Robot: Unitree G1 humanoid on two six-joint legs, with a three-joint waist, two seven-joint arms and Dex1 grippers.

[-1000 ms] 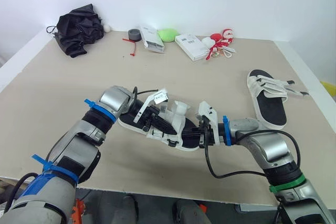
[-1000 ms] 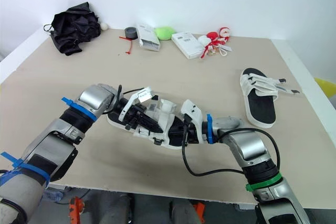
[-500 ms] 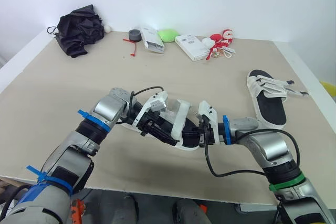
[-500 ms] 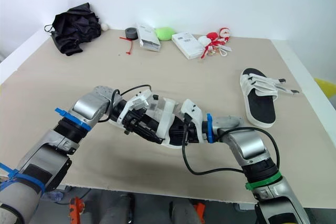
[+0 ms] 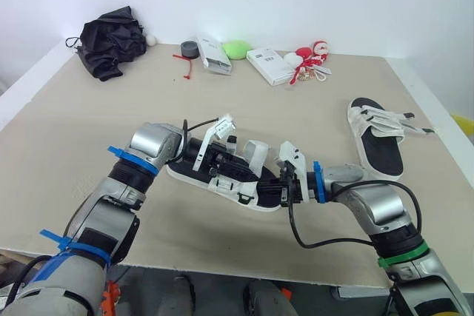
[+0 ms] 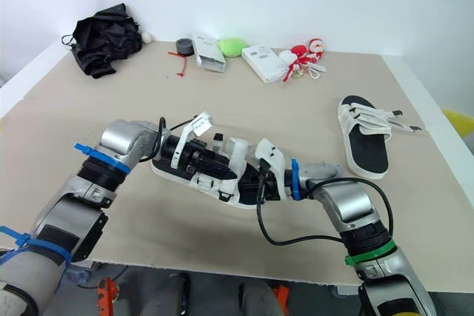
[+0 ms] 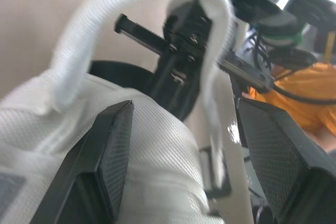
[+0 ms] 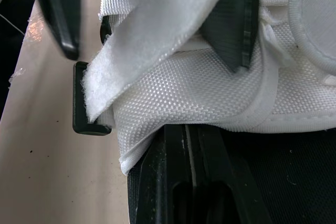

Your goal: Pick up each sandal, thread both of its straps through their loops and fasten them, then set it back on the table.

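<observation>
The near sandal [image 5: 194, 174], white with a black footbed, lies at the table's front middle. My left gripper [image 5: 224, 166] hovers over its straps, fingers [image 7: 107, 166] wide apart with the white band [image 7: 157, 145] between them, so it stands open. A loose strap [image 8: 157, 40] arches up beside a black loop [image 8: 84, 98]. My right gripper [image 5: 280, 192] is at the sandal's right end, shut, with its fingertips tucked under the white webbing. The second sandal [image 5: 379, 155] rests at the right, its strap ends sticking out.
Along the back edge lie a black cloth bundle [image 5: 111, 41], a tape roll [image 5: 190, 50], two white boxes [image 5: 212, 55], a green object [image 5: 237, 49] and red-and-white toys [image 5: 311, 57]. The table's front edge runs just below both arms.
My left gripper has gone from shut to open. It pulled on a strap half a second ago, and the sandal has stayed in about the same place. The right gripper stayed put.
</observation>
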